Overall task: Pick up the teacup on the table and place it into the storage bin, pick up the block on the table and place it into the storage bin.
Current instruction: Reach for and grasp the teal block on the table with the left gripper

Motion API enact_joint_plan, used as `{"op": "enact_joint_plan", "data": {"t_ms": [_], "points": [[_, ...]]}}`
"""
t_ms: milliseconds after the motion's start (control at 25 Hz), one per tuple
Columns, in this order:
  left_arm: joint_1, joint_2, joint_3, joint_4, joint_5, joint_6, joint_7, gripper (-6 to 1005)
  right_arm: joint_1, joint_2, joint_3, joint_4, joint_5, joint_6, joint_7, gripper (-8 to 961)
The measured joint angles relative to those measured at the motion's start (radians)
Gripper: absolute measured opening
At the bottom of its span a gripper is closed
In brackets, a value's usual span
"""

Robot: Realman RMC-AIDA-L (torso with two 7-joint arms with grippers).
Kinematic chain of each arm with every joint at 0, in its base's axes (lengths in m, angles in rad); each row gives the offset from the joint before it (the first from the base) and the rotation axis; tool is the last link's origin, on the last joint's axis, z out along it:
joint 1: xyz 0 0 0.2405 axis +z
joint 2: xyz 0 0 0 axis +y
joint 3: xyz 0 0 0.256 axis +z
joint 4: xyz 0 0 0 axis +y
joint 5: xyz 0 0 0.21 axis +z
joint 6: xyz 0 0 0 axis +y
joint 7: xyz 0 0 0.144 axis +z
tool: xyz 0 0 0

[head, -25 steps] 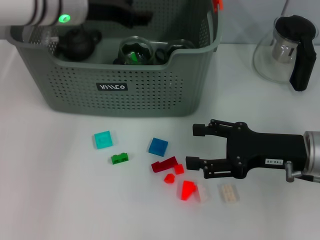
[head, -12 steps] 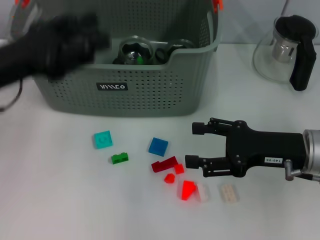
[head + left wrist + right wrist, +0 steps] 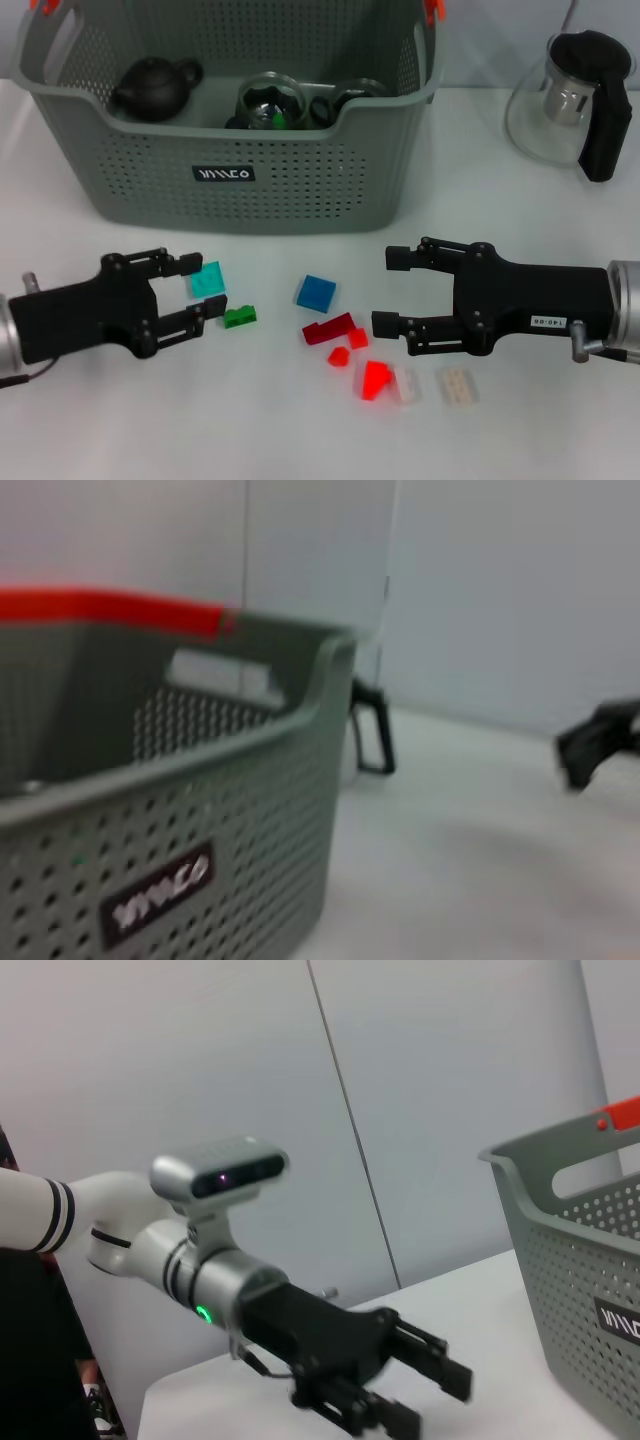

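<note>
The grey-green storage bin (image 3: 150,190) stands at the back of the table and holds a glass teacup (image 3: 268,103) and a black teapot (image 3: 152,86). Several small blocks lie in front of it: teal (image 3: 210,274), green (image 3: 239,316), blue (image 3: 316,293), dark red (image 3: 328,329), bright red (image 3: 376,379) and beige (image 3: 459,386). My left gripper (image 3: 203,287) is open and low over the table, its fingertips beside the teal and green blocks. My right gripper (image 3: 386,291) is open and empty, just right of the red blocks. The left gripper also shows in the right wrist view (image 3: 400,1385).
A glass pitcher with a black handle (image 3: 575,100) stands at the back right. The bin's perforated wall and black label (image 3: 160,888) fill the left wrist view, with the right gripper (image 3: 600,745) far off. A clear block (image 3: 408,387) lies by the beige one.
My left arm has come down from over the bin to the table at the front left, with its open fingers now by the teal block. The right arm has not moved.
</note>
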Motion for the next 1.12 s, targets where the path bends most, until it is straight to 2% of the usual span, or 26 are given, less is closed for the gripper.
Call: {"op": "enact_joint_plan", "data": {"t_ms": [200, 520, 760, 1120], "points": [[-0.029, 0.005, 0.006, -0.060, 0.020, -0.094, 0.044, 594, -0.017, -0.006, -0.002, 0.000, -0.003, -0.005, -0.049, 926], [-0.054, 0.008, 0.024, -0.074, 0.028, -0.128, 0.044, 593, -0.098, 0.007, 0.055, 0.060, 0.006, -0.020, -0.385, 925], [-0.063, 0.003, 0.082, -0.098, 0.032, -0.250, 0.041, 593, -0.092, 0.002, 0.065, 0.080, 0.006, -0.028, -0.387, 924], [-0.084, 0.002, 0.083, -0.149, 0.031, -0.411, 0.033, 594, -0.087, 0.002, 0.064, 0.079, 0.004, -0.029, -0.377, 924]]}}
